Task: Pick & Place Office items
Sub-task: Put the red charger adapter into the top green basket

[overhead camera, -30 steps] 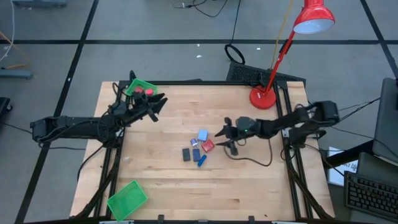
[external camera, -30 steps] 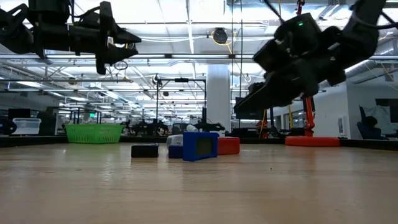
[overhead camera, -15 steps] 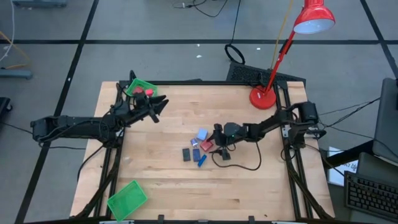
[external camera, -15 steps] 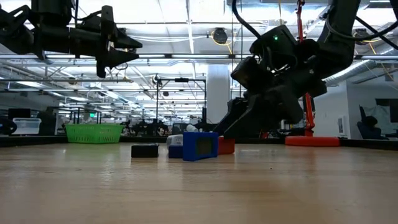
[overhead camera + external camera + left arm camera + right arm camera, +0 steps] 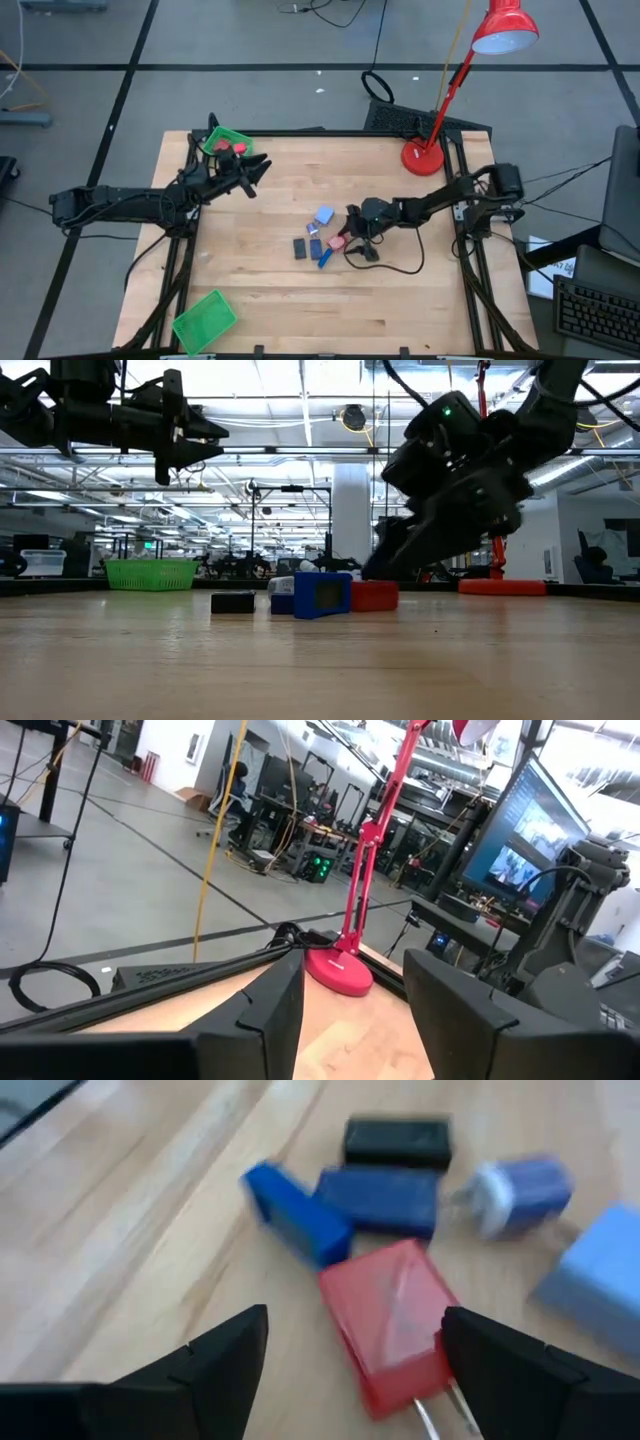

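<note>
From the high view I see the worktop (image 5: 400, 290) with the office items bunched a little below its centre: a light-blue block (image 5: 325, 215), a red block (image 5: 335, 242), a black rectangle (image 5: 299, 248) and a blue stick (image 5: 324, 258). My right tool (image 5: 345, 236) sits at the right edge of that cluster, just beside the red block. My left tool (image 5: 255, 167) is in the upper left part of the worktop, near a green tray (image 5: 215, 136) at the upper left corner, which has red pieces in it. A second green tray (image 5: 204, 319) lies at the lower left. A red desk lamp (image 5: 423, 156) stands at the upper right.

In the low view the left tool (image 5: 200, 432) hangs high in the upper left, well above the wood. The right tool (image 5: 385, 565) comes down from the upper right to the red block (image 5: 374, 595), which lies on the worktop beside a blue block (image 5: 321, 595) and the black rectangle (image 5: 233, 601).

The left wrist view shows its fingers (image 5: 270, 1010) standing apart with nothing between them, the lamp base (image 5: 338, 970) beyond.

The right wrist view shows its fingers (image 5: 225, 1350) spread wide to either side of the red block (image 5: 392, 1320), not clamped on it. Past it lie the blue stick (image 5: 296, 1213), a dark-blue piece (image 5: 380, 1198), the black rectangle (image 5: 397, 1140) and the light-blue block (image 5: 596, 1280).
</note>
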You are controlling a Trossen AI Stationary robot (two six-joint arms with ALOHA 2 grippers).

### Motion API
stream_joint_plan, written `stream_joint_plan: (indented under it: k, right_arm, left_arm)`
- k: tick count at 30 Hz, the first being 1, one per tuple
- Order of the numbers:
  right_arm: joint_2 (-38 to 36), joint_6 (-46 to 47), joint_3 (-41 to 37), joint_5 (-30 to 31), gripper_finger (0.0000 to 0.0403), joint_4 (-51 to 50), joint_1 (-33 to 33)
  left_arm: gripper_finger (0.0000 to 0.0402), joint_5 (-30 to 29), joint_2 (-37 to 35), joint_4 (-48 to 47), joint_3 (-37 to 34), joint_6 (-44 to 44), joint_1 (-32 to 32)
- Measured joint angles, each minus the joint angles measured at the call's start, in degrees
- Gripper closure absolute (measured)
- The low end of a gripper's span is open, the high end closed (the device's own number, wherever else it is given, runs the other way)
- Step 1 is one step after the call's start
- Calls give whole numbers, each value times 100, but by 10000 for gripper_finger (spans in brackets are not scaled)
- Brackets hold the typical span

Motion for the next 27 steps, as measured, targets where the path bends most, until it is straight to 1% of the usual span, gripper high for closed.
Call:
stream_joint_plan:
  k: [1, 5, 9, 10, 12, 16, 19, 23, 27]
  right_arm:
    - [-79, 14, -9, -47, 119, -50, 8]
    - [-533, -89, -7, 110, 119, -194, 61]
    - [-639, -501, -66, 844, 120, -232, 206]
    - [-592, -585, -70, 943, 120, -226, 232]
    - [-484, -673, -98, 935, 120, -182, 252]
    - [-44, -821, -110, 968, 120, -110, 231]
    - [267, -823, -97, 939, 120, 248, 142]
    - [475, -876, -95, 916, 120, 389, 73]
    - [462, -912, -92, 915, 121, 374, 74]
  left_arm:
    - [224, 0, 0, -7, 0, 2, 0]
    - [218, -6, -1, -12, 0, 0, 1]
    - [222, -9, -2, -21, 0, -3, 0]
    - [224, -9, 0, -21, 0, -5, 0]
    - [230, -9, -2, -19, 0, -16, -2]
    - [242, -9, 0, -12, 0, -18, -2]
    - [248, -7, 0, -9, 0, -20, 0]
    - [246, -10, 0, -8, 0, 2, 2]
    - [235, -11, 0, -8, 0, 22, 2]
